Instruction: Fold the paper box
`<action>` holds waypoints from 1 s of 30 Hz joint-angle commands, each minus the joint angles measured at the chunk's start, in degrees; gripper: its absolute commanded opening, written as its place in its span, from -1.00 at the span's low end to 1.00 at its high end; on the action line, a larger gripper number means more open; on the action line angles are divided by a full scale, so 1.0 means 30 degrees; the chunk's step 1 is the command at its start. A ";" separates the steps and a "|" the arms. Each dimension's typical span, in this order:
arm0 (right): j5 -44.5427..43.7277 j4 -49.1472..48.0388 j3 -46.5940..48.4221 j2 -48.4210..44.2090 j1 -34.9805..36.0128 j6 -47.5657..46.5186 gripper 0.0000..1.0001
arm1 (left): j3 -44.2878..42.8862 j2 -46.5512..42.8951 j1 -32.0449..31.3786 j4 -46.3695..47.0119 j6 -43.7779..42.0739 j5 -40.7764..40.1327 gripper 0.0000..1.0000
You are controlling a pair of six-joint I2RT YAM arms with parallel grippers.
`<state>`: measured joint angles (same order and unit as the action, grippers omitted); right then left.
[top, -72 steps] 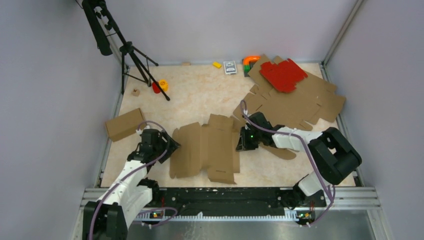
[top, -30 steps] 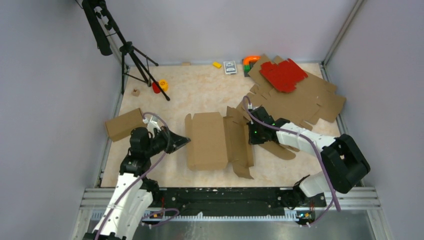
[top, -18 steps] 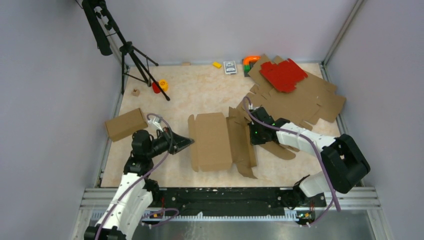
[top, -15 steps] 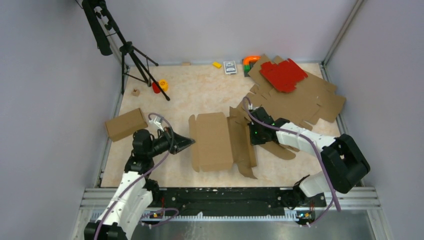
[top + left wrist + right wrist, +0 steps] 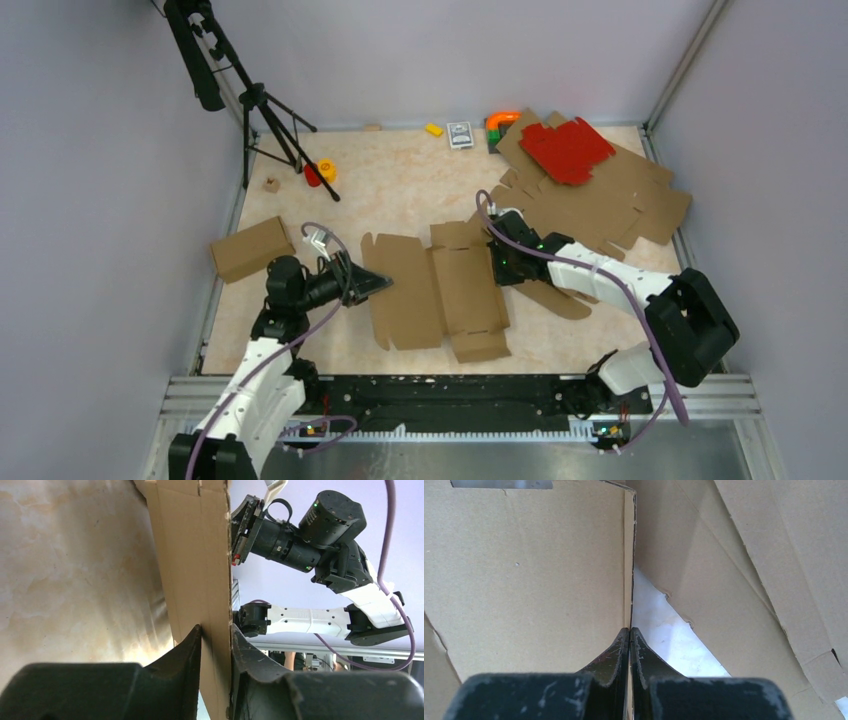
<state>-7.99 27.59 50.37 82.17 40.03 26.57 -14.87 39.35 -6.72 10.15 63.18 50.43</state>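
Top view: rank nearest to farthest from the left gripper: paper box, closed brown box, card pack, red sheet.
From the left gripper:
1. paper box, between its jaws
2. closed brown box, at the left edge
3. card pack, far edge, middle
4. red sheet, far right corner

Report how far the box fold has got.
Little looks done: the paper box is partly raised, creases showing, left panel lifted, narrow right wall standing. In hand: the right claw is shut on its right edge; the left claw straddles its left edge, jaws apart. Left: raise the other walls, tuck flaps, close.
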 commanded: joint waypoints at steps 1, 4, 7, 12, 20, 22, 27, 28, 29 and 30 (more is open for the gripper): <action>-0.0040 -0.0285 0.0923 0.0030 0.0303 0.0008 -1.00 | 0.0116 0.0748 0.0014 0.0807 -0.0659 0.0924 -0.53; 0.0428 -0.0508 0.0949 0.0097 0.0487 0.0127 -1.00 | -0.0239 0.1007 -0.0008 0.0320 -0.1031 0.0978 -0.57; 0.0873 -0.0543 0.1246 0.0367 0.0913 0.0270 -0.97 | -0.0784 0.1017 -0.0016 -0.0349 -0.1419 0.0871 -0.50; 0.1611 -0.1096 0.1308 0.0881 0.1334 0.0527 -0.84 | -0.2816 0.1782 -0.0067 -0.4889 -0.4039 -0.0061 -0.50; 0.2247 -0.1711 0.0945 0.1564 0.1354 0.0561 -0.85 | -0.3187 0.3366 -0.0841 -0.4132 -0.3840 -0.0273 -0.73; 0.2357 -0.1849 0.0908 0.1662 0.1361 0.0567 -0.85 | -0.3215 0.3698 -0.1062 -0.3736 -0.3759 -0.0370 -0.75; 0.2575 -0.2130 0.0819 0.1911 0.1363 0.0592 -0.85 | -0.3322 0.4679 -0.1727 -0.2954 -0.3714 -0.0744 -0.78; 0.2575 -0.2166 0.0803 0.1925 0.1363 0.0591 -0.85 | -0.3310 0.4843 -0.1852 -0.2801 -0.3737 -0.0846 -0.79; 0.2897 -0.2240 0.0768 0.1934 0.1363 0.0601 -0.85 | -0.3305 0.5021 -0.1985 -0.2740 -0.3758 -0.0933 -0.80; 0.3011 -0.2246 0.0738 0.1936 0.1363 0.0581 -0.86 | -0.3289 0.5179 -0.2093 -0.2652 -0.3772 -0.0995 -0.81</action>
<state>-2.90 25.85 51.53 87.79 43.27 27.18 -22.63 53.56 -11.14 -2.70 52.31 46.13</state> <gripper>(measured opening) 0.075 0.112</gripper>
